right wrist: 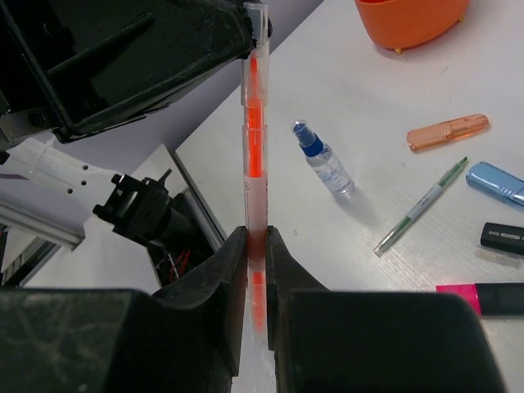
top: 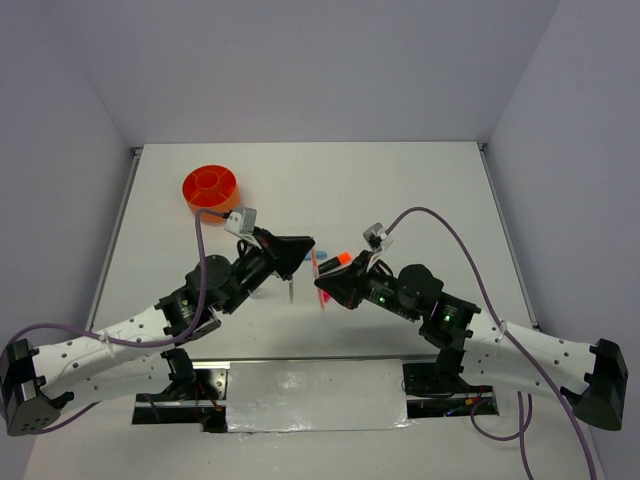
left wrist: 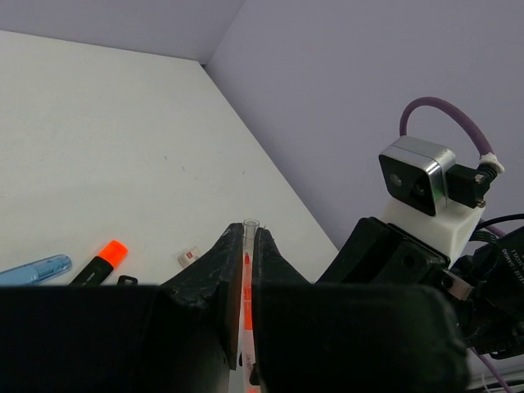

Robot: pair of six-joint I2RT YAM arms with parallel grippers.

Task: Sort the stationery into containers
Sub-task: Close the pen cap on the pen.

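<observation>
1 orange pen [right wrist: 255, 147], 1 grn pen [right wrist: 422, 205], 1 btl [right wrist: 325, 166], 1 organiser [right wrist: 409, 24]

Robot lab cell: white table [top: 400, 190] boxed by plain pale walls [top: 300, 60].

Left arm [top: 110, 338] and right arm [top: 540, 350]: white perforated shells, black joints, black base blocks. Purple cable [top: 203, 250] loops along each; silver wrist camera [left wrist: 417, 176] on white mount. Green lights [top: 445, 318] on right arm's joints

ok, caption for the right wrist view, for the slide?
Right gripper and left gripper both clamp a thin clear-orange pen, blue-capped clear spray bottle on the white table beyond.
</observation>
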